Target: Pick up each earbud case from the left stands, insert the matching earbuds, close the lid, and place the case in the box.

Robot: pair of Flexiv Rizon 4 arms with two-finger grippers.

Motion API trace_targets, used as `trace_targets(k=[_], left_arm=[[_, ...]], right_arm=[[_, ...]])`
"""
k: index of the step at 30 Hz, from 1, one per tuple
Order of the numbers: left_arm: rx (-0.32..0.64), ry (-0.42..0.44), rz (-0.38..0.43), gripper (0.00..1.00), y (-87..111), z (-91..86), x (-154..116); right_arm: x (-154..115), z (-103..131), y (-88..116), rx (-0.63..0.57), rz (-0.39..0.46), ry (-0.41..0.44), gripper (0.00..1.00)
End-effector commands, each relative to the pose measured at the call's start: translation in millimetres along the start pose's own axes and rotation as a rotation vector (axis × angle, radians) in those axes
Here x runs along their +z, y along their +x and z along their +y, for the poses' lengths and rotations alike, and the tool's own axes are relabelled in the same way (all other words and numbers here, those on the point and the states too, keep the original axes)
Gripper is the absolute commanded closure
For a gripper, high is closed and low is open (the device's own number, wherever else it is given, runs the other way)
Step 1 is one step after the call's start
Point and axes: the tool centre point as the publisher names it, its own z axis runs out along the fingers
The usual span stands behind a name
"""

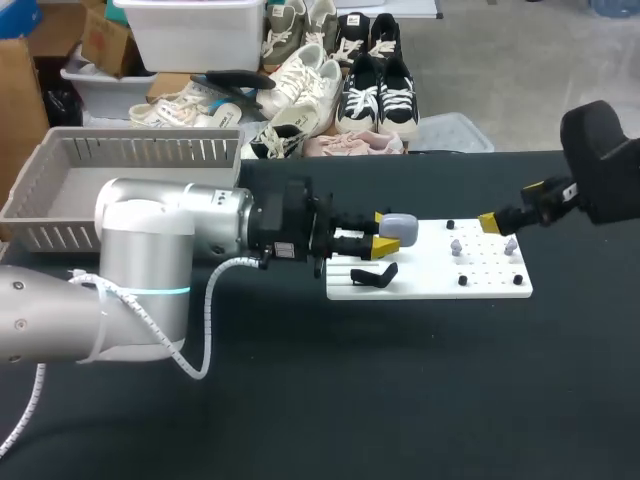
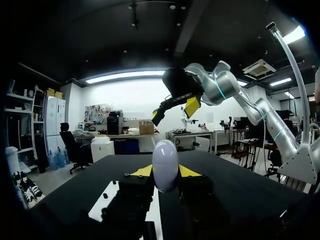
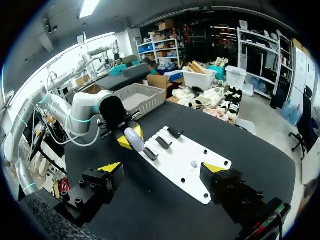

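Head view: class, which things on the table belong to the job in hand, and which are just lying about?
In use: left tool, shut on the earbud case; pale earbuds; white board; grey box; right tool, open.
Lying idle: empty black stands; small black knobs on the board.

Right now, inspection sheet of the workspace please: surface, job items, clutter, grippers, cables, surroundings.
Surface: black table, white board right of middle.
Job's things: pale earbud case held at the board's left end, appears closed; black stands on board; small pale pieces, likely earbuds, among pegs; grey box far left, nothing seen inside.
Clutter: nothing seen.
Grippers: left gripper shut on the case; right gripper open, empty, over the board's right end.
Cables: white wrapped cable along left arm.
Surroundings: nothing seen reaching over the table.
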Motion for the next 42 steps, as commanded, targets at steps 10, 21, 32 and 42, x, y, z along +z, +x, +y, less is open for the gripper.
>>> trace_targets(k=[10,21,32,42], left_arm=[[0.021,-0.01,0.009,1.0,4.3,2.7,-1],[0.064,-0.026,-0.001,1.0,3.9,1.5,-1],[0.08,-0.036,-0.001,1.0,4.1,0.1,-2],[0.08,-0.036,-0.001,1.0,4.1,0.1,-2]], right_arm=[[12,21,4,-0.039,0.052,0.104,0.0],[18,29,5,-0.048,0.067,0.095,0.0],[25,34,6,-0.047,0.08,0.102,0.0],[46,40,-5,-0.03,0.085,0.155,0.0]])
